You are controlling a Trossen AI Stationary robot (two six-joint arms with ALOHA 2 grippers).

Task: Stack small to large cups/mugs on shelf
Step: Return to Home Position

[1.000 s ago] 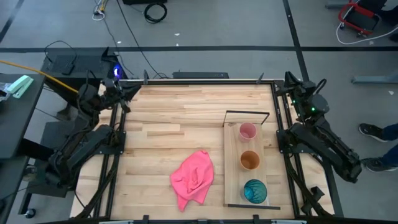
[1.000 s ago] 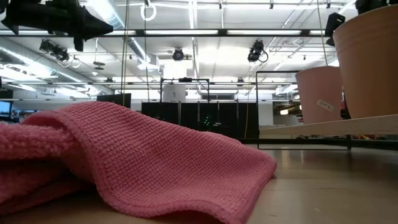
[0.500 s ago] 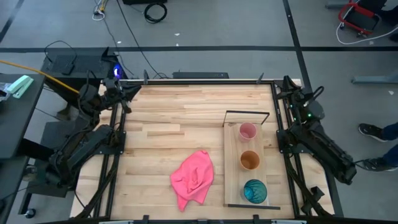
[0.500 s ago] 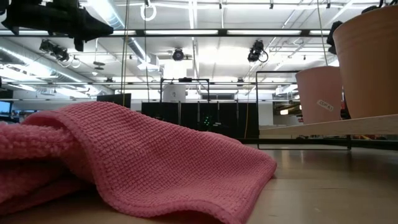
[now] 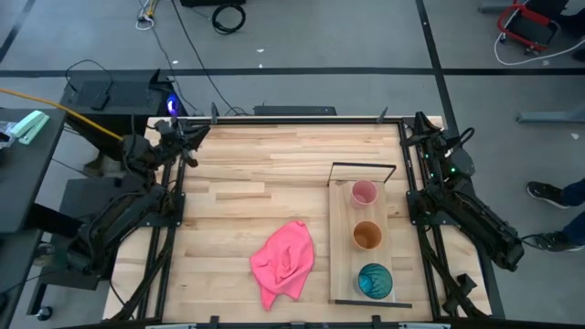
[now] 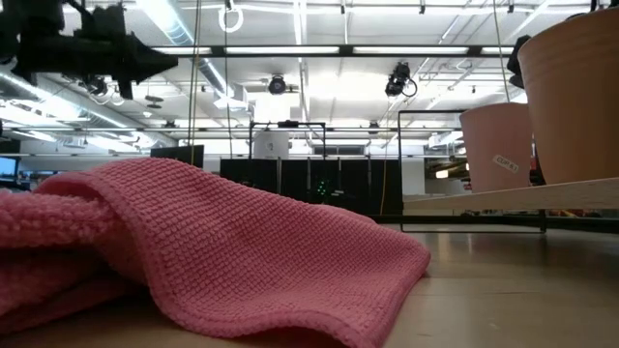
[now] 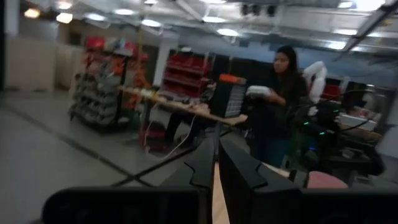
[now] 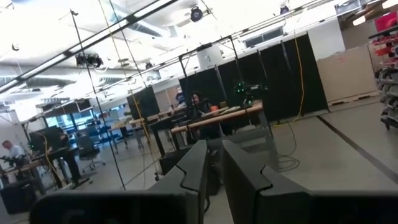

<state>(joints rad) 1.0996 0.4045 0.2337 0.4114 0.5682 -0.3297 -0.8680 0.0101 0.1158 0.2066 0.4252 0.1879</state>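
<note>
Homing step. Pink cup (image 5: 364, 193), orange cup (image 5: 366, 235) and blue cup (image 5: 374, 281) line the shelf (image 5: 343, 247). The left end effector (image 5: 187, 137) and right end effector (image 5: 413, 125), both narrow, sit clear of it. You need only park both arms.

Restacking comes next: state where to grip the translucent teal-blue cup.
Probably the rim of the translucent teal-blue cup, from straight above, one finger inside: it stands upright, mouth open, on the light-wood shelf, the orange-brown cup close beside.
</note>
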